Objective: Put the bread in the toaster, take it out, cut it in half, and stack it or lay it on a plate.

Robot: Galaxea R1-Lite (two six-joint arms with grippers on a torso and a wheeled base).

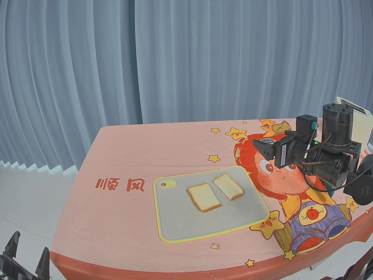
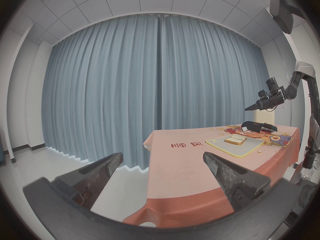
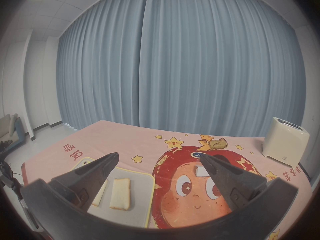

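Right gripper (image 3: 158, 157) open, empty, held above the table right of the cutting board (image 1: 182, 222). Left gripper (image 2: 162, 155) open, empty, low off the table's near-left corner. Near bread half (image 1: 204, 197) and far bread half (image 1: 228, 186) lie flat on the board, slightly apart. Risks: flat slice slides instead of lifting; hard pinch crushes or tears it; fingers could nudge the other half or shift the board.

Grey-blue curtain (image 1: 186, 51), white tiled floor (image 1: 27, 199)
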